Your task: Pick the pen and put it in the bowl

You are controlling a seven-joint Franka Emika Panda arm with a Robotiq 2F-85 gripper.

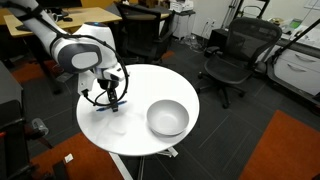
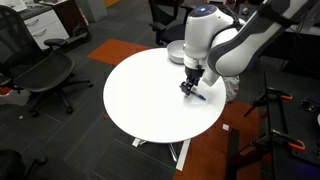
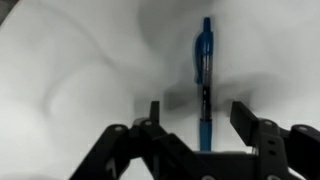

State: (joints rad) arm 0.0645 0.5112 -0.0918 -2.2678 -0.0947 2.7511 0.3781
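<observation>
The blue pen (image 3: 204,80) lies on the white round table (image 1: 135,85), seen lengthwise in the wrist view. My gripper (image 3: 198,115) is open, low over the table, with one finger on each side of the pen's near end; the fingers do not touch it. In both exterior views the gripper (image 1: 113,97) (image 2: 190,87) stands well inside the table's edge, and the pen (image 2: 198,96) shows as a small dark streak beneath it. The white-grey bowl (image 1: 167,117) stands on the same table, apart from the gripper; it also shows behind the arm (image 2: 172,50).
Black office chairs (image 1: 233,55) (image 2: 45,75) stand around the table. Desks stand at the back (image 1: 60,25). A dark stand (image 2: 275,110) is beside the table's edge. The floor is dark carpet with orange patches.
</observation>
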